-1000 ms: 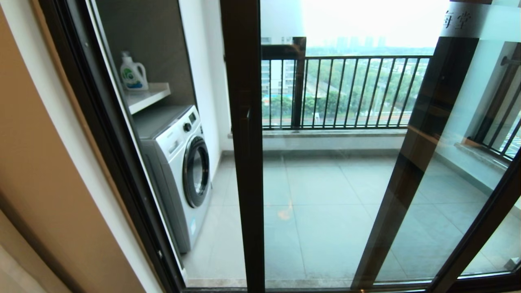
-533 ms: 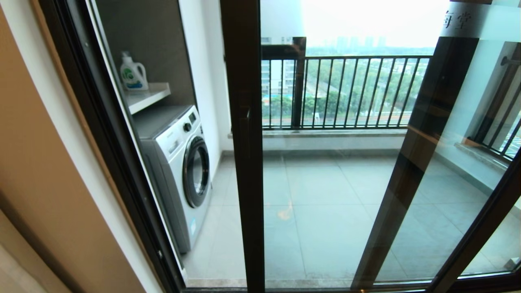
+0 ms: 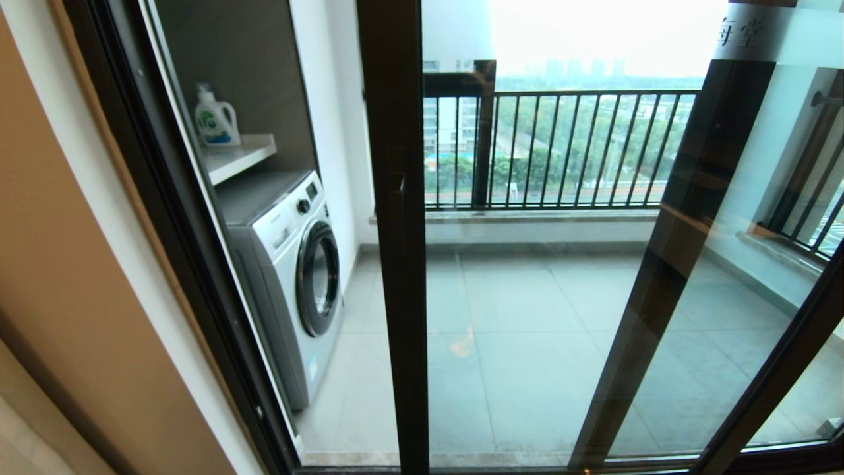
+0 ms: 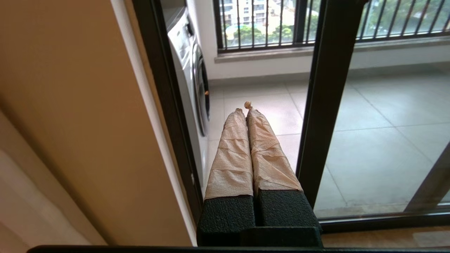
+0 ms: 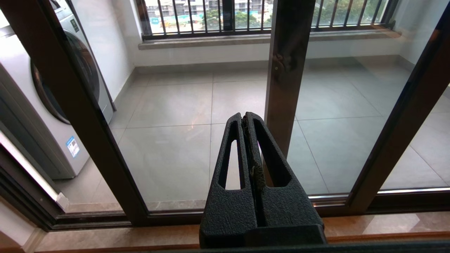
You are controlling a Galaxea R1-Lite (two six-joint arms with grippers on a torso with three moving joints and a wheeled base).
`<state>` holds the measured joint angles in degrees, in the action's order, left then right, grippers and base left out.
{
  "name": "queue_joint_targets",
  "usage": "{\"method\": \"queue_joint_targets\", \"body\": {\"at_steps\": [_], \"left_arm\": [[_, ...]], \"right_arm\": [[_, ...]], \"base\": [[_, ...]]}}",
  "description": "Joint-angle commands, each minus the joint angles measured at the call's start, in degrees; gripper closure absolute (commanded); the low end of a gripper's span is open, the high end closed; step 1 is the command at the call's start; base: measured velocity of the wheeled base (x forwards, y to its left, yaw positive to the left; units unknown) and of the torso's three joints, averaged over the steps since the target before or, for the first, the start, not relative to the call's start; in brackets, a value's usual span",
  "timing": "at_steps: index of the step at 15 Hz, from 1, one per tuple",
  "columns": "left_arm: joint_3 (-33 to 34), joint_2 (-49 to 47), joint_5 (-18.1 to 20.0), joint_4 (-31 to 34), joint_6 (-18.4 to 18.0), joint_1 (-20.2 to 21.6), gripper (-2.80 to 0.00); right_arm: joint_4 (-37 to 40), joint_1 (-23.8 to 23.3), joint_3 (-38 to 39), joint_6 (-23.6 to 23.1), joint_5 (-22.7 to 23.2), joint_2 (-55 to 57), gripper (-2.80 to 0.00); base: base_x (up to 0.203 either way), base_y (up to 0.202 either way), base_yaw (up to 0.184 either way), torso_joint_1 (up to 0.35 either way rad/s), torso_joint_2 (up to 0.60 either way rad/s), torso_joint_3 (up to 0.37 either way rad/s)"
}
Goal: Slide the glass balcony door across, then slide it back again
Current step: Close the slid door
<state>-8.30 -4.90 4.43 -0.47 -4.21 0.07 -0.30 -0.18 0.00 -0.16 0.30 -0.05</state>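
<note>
The glass balcony door (image 3: 527, 297) has its dark brown upright (image 3: 395, 297) in the middle of the head view, with the black bar handle (image 3: 397, 198) on it. A frosted strip with Chinese characters (image 3: 742, 30) runs across the top right. The upright stands apart from the left door frame (image 3: 165, 218), leaving a gap. Neither gripper shows in the head view. My left gripper (image 4: 245, 109), its fingers wrapped in beige tape, is shut on nothing and points into that gap beside the upright (image 4: 327, 88). My right gripper (image 5: 245, 115) is shut and empty, facing the glass.
A white washing machine (image 3: 290, 264) stands on the balcony at the left, with a detergent bottle (image 3: 214, 119) on a shelf above. A second dark-framed upright (image 3: 686, 231) shows behind the glass at the right. Black railing bars (image 3: 560, 148) close the far side. A tan wall (image 3: 59, 297) is at my left.
</note>
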Motion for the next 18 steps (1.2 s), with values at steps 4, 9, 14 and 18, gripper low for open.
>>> {"method": "queue_joint_targets", "body": {"at_steps": [4,9,14,18], "left_arm": [[-7.9,-31.0,4.9,-14.6,0.8,0.0,0.0],[-20.0,-62.6,4.3,-38.3,0.7,-7.7,0.0],[-34.2,-81.9,-3.3,-45.4,1.7,-17.4,0.0],[-44.5,-92.6,-8.3,-48.2,5.8,-23.1,0.0]], "right_arm": [[0.0,0.0,0.2,0.0,0.0,0.0,0.0],[0.0,0.0,0.2,0.0,0.0,0.0,0.0],[0.0,0.0,0.2,0.0,0.0,0.0,0.0],[0.0,0.0,0.2,0.0,0.0,0.0,0.0]], "base": [[0.0,0.0,0.0,0.0,0.0,0.0],[0.0,0.0,0.0,0.0,0.0,0.0],[0.0,0.0,0.0,0.0,0.0,0.0],[0.0,0.0,0.0,0.0,0.0,0.0]]}}
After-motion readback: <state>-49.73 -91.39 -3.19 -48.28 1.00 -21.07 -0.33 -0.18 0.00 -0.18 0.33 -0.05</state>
